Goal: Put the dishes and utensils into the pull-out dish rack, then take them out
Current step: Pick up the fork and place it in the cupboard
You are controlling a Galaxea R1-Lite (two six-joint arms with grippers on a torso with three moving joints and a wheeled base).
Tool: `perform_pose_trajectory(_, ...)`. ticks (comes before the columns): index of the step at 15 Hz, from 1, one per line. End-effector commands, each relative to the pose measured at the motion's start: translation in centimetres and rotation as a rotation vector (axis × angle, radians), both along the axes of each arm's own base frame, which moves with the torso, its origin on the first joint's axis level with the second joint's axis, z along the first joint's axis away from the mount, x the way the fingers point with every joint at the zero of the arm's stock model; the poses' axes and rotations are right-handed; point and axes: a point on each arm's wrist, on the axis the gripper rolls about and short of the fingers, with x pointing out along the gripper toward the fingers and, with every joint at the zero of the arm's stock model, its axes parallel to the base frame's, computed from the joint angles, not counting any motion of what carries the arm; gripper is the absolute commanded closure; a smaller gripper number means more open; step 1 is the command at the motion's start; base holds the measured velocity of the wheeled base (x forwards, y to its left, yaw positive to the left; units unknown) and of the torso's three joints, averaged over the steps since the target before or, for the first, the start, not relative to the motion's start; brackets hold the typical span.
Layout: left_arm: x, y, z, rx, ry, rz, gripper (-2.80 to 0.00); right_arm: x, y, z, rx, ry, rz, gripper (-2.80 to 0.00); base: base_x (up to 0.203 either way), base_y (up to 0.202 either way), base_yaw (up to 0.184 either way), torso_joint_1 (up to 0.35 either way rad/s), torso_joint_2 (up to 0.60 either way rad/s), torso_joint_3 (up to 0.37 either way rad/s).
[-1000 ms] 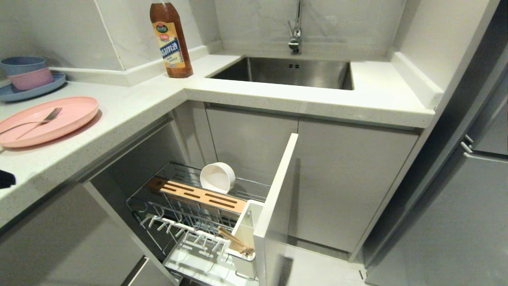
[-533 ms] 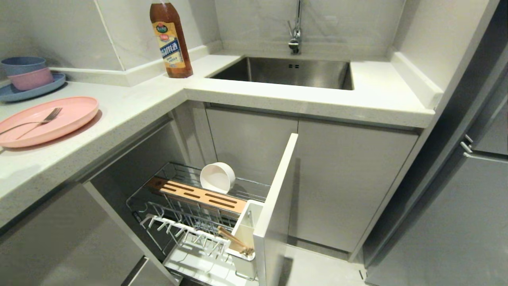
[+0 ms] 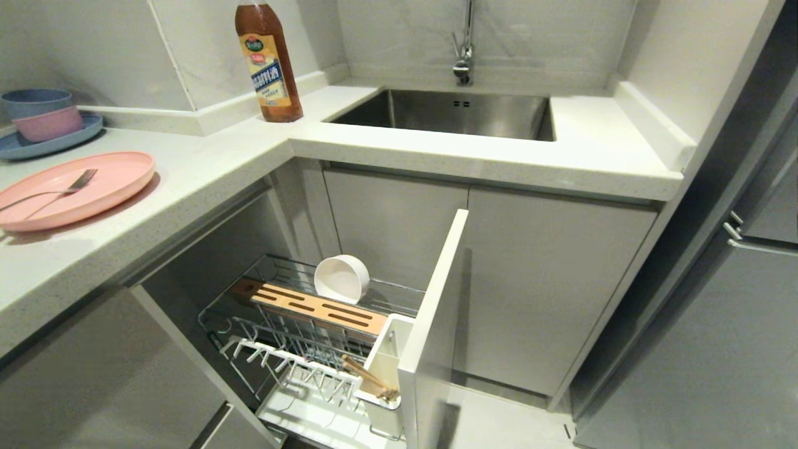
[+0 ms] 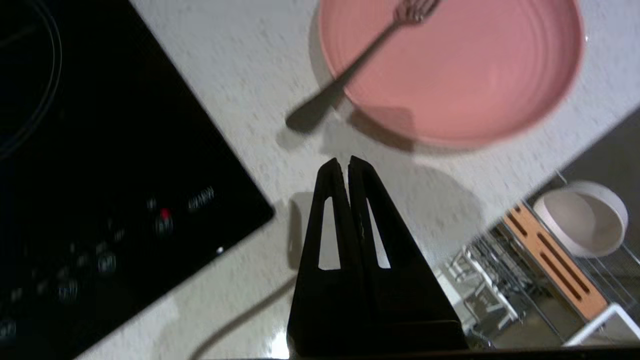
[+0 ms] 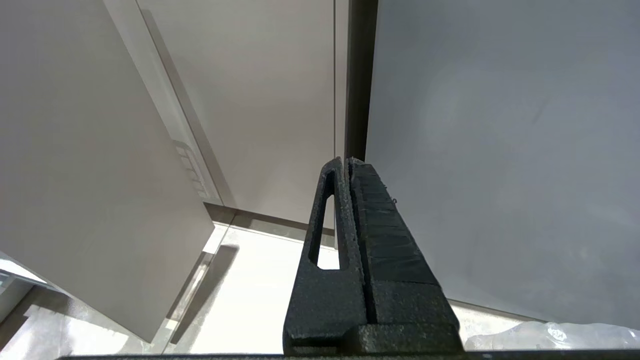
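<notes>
The pink plate [image 3: 93,187] lies on the left counter with the silver fork [image 3: 59,191] across it. In the left wrist view my left gripper [image 4: 346,161] is shut and empty, hovering over the bare counter a short way from the plate [image 4: 475,85] and from the fork [image 4: 360,62], whose handle end hangs over the plate's rim. The pull-out dish rack [image 3: 293,340] stands open below. The cream-white bowl [image 3: 341,279] rests on its side behind the wooden block [image 3: 315,307]. The chopsticks [image 3: 368,376] lean in the white utensil cup [image 3: 389,349]. My right gripper [image 5: 347,161] is shut and parked beside grey cabinet fronts.
A black induction hob [image 4: 100,150] lies beside the left gripper. A blue plate with small blue and pink bowls [image 3: 43,118] sits at the back left. A sauce bottle [image 3: 268,62] stands by the steel sink [image 3: 449,112]. The rack's white front panel [image 3: 436,324] juts out.
A dark tip of the left gripper at the head view's left edge a second ago has gone out of that view. Plate, fork, bowl and chopsticks have not moved.
</notes>
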Motion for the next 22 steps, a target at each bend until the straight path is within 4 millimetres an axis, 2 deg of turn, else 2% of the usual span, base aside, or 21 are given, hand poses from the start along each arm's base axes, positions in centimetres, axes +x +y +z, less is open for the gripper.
perform_pose_trajectory(1,1.9,2.1,-0.7,-0.027,0.025,0.006,0.00,0.0,0.0,0.0,0.001,0.002,0.002,0.00,0.000,0.000,0.000,0.000,0.00,0.000)
perform_pose_trajectory(4,3.0,3.9,-1.4,-0.051,0.036,-0.090,0.00,0.0,0.0,-0.1,0.000,0.002,0.001,0.00,0.000,0.000,0.000,0.000,0.00,0.000)
perform_pose_trajectory(10,3.7,6.9,-2.3,-0.043,0.056,-0.189,0.00,0.0,0.0,-0.1,0.000,0.002,0.001,0.00,0.000,0.000,0.000,0.000,0.00,0.000)
perform_pose_trajectory(16,4.2,9.7,-3.3,-0.017,0.050,-0.368,0.00,0.0,0.0,-0.1,0.000,0.002,0.001,0.00,0.000,0.000,0.000,0.000,0.00,0.000)
perform_pose_trajectory(22,4.9,11.3,-4.6,0.034,0.114,-0.453,0.00,0.0,0.0,-0.1,0.000,0.003,0.001,0.00,0.000,0.000,0.000,0.000,0.00,0.000)
